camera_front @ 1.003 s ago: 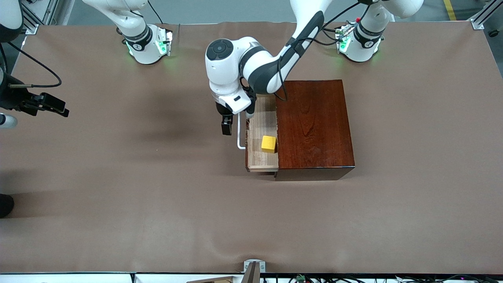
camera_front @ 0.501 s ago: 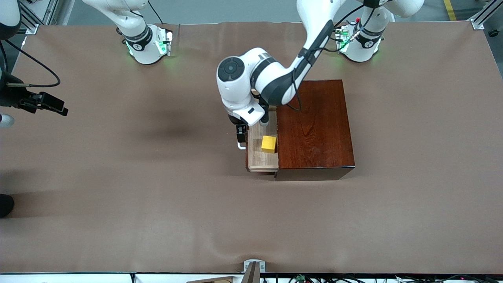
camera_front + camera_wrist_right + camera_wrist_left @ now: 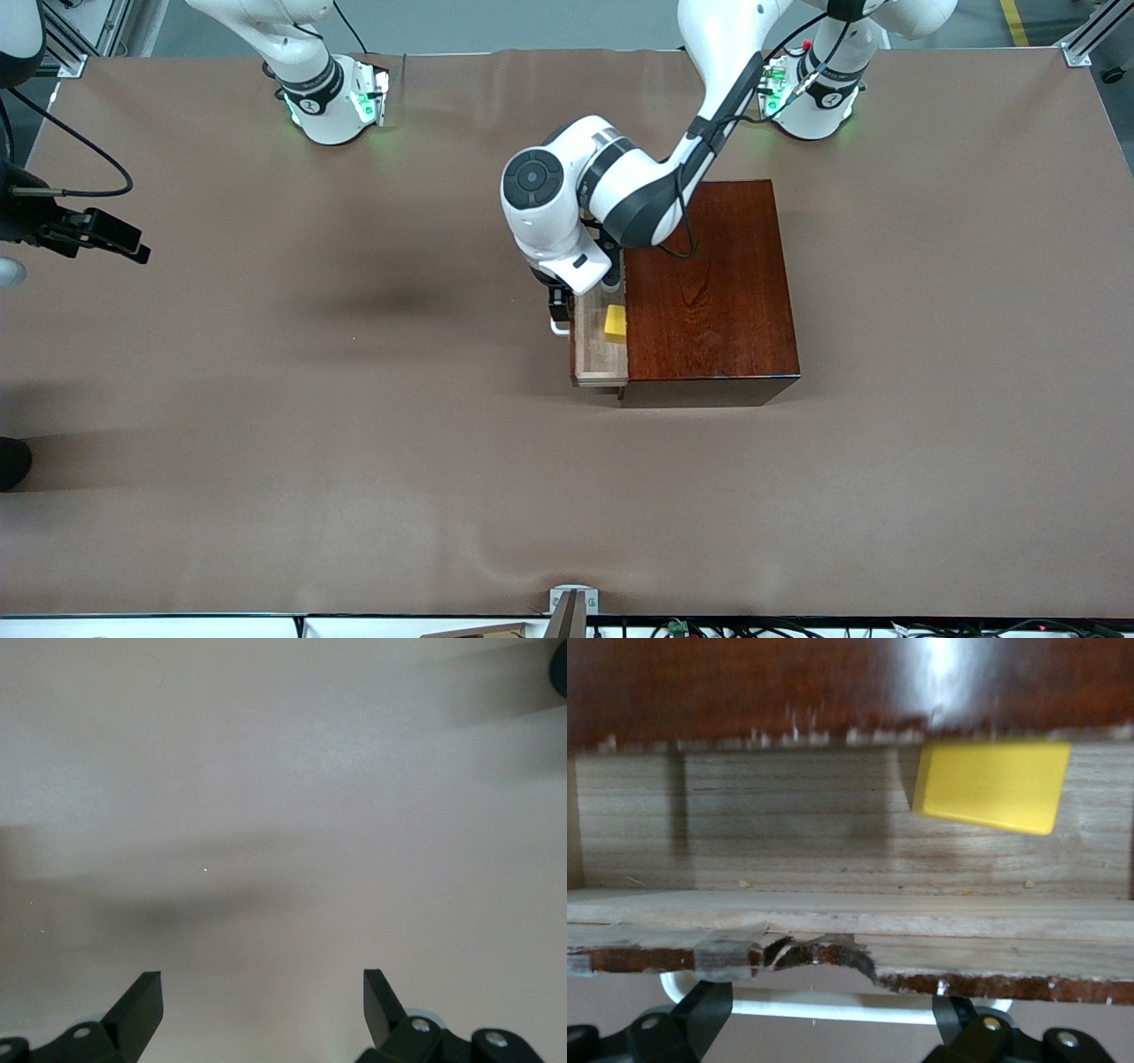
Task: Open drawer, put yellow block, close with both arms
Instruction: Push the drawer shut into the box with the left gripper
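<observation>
The drawer (image 3: 599, 356) sticks partway out of the dark mahogany box (image 3: 709, 283), with its pale-wood tray showing. The yellow block (image 3: 615, 322) lies in the tray, right at the box's edge, and shows again in the left wrist view as the block (image 3: 992, 787). My left gripper (image 3: 557, 310) is open at the drawer's front, its fingertips (image 3: 709, 1014) spread along the white loop handle (image 3: 833, 1005). My right gripper (image 3: 133, 248) waits open over the right arm's end of the table, nothing between its fingers (image 3: 146, 997).
The brown table cover (image 3: 354, 425) spreads around the box. The left arm's elbow (image 3: 540, 190) hangs over the part of the box farther from the front camera. A bracket (image 3: 571, 602) sits at the table edge nearest the front camera.
My left gripper has moved toward the box and the drawer has slid in with it. Less of the tray shows and the block now sits at the box's edge. The right arm has barely moved.
</observation>
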